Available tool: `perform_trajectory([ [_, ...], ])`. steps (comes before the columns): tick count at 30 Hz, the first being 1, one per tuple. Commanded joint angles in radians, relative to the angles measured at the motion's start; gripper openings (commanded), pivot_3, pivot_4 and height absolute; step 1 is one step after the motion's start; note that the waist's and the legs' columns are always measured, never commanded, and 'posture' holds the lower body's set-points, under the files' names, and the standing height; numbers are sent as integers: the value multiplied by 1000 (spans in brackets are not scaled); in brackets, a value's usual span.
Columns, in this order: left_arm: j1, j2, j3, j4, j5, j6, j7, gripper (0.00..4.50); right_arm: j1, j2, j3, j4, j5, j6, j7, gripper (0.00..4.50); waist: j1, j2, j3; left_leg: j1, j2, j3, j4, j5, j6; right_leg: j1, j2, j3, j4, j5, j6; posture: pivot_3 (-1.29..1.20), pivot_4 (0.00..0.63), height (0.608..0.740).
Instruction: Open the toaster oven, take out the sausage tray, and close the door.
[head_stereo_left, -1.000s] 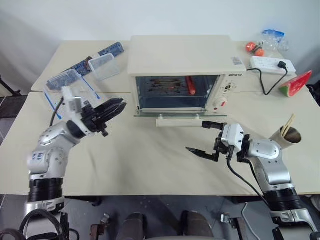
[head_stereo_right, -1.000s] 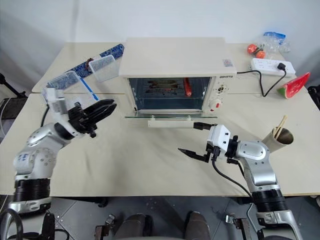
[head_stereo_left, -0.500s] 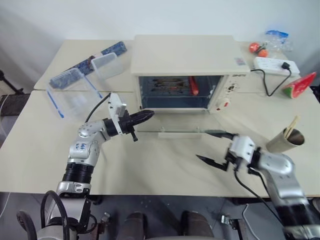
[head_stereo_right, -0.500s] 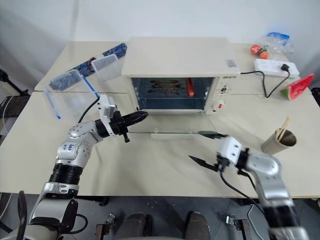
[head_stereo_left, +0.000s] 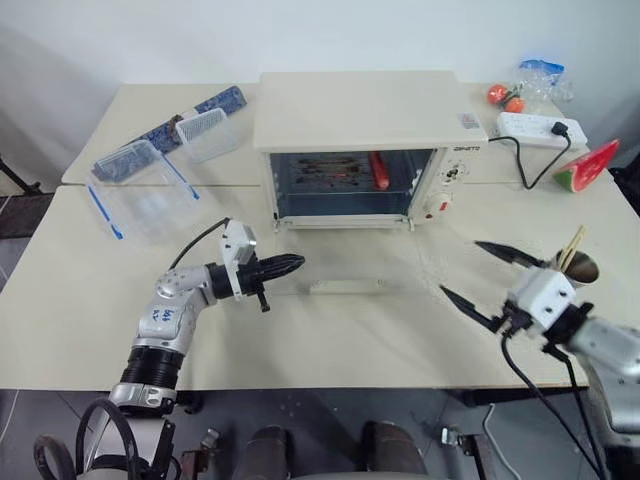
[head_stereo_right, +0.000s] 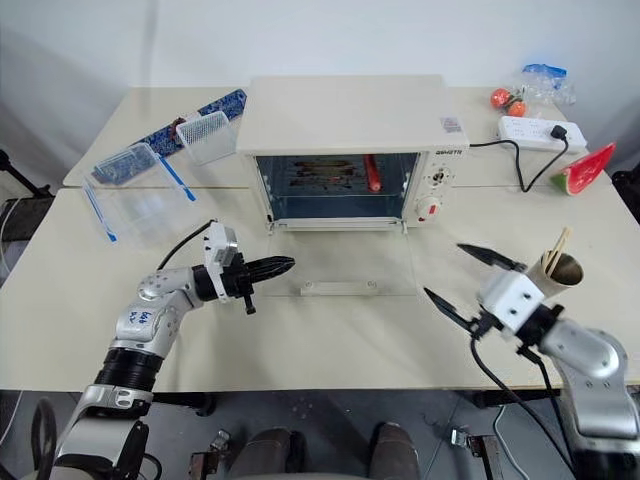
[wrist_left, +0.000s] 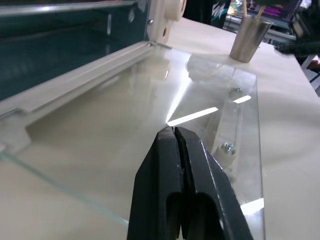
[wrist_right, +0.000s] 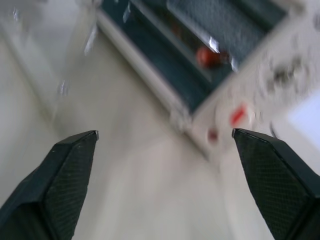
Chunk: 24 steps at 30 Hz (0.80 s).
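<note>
Left eye view, sausage tray (head_stereo_left: 345, 172) inside toaster oven (head_stereo_left: 362, 130)

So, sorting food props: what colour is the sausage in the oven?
Red; the sausage shows best in the left eye view.

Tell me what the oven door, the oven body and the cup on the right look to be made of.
The door looks like clear glass: the table shows through it and it throws bright reflections. Its handle seems cream plastic or painted metal. The oven body looks like cream painted sheet metal with a matte finish, though that is a guess. The cup appears to be brushed metal with a dull sheen.
</note>
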Motion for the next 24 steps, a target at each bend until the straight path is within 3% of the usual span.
perform_trajectory([
  [1,31,-3,39,-42,-26,2,14,28,-110,36,77,-7,-11,37,-21,4500,0,0,0,0,0,0,0,0,0,0,0,0,0,0,0,0,150,740],
  [3,66,-21,119,-90,-113,-3,16,28,-210,70,142,31,-72,43,-49,4500,-3,0,0,0,0,0,0,0,0,0,0,0,0,0,0,0,150,740],
  [7,163,5,250,-203,-235,38,25,745,-371,116,274,154,-255,9,-114,4500,-8,-1,0,-1,1,0,0,0,0,-2,0,0,2,0,0,0,150,740],
  [13,352,61,357,-413,-339,149,86,2481,-551,168,404,382,-493,-109,-263,4500,-15,-1,1,-1,0,-2,-1,0,0,-2,-1,-1,2,0,0,0,150,740],
  [15,420,64,397,-485,-375,179,119,3023,-625,180,467,468,-651,-124,-397,4500,-12,-1,1,-1,0,-3,0,0,0,-2,-1,-1,2,0,0,0,150,740],
  [20,490,56,450,-557,-414,196,185,4482,-755,246,557,620,-858,-82,-609,4500,-30,-1,1,-2,0,-4,0,0,-1,-2,-1,-2,3,0,0,0,150,740],
  [24,490,49,439,-570,-412,181,200,4482,-816,292,605,726,-942,-48,-709,4500,-34,-1,1,-2,1,-4,-1,0,-1,-2,0,-2,3,0,0,0,150,740],
])
